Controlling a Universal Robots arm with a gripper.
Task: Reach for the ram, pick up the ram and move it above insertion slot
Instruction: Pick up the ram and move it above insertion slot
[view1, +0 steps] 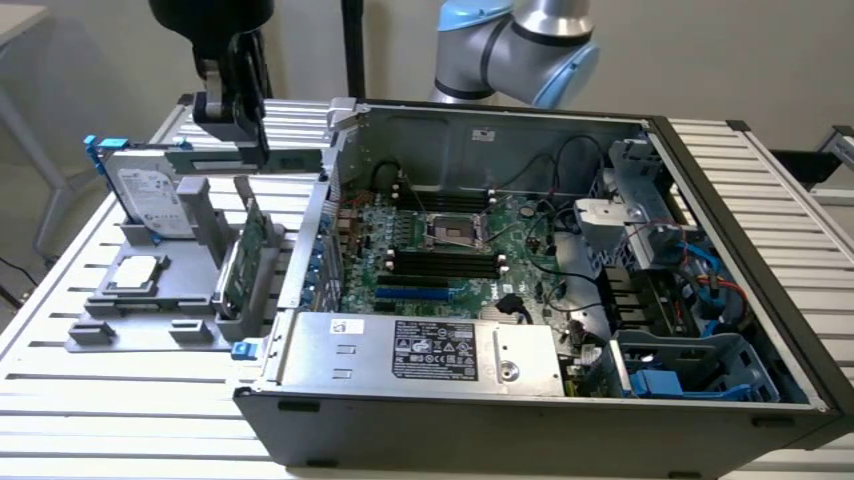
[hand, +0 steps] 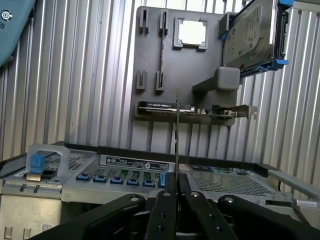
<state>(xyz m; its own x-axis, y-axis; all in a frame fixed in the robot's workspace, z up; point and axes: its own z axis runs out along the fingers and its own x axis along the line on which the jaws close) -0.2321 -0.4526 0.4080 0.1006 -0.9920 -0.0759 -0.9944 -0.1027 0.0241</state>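
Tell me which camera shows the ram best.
The exterior view: the ram shows part of its green face there, sticking out sideways from the claw beside the open computer case. The wrist view catches it edge-on, as a thin line running out from the claw that grips it.

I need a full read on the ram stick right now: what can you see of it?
The long, thin green circuit-board ram is clamped near its middle between the black gripper's fingers. It hangs level in the air, pointing toward the open grey computer case, above the grey plastic parts holder. In the wrist view it appears edge-on, as a thin dark line. Nothing else touches it.
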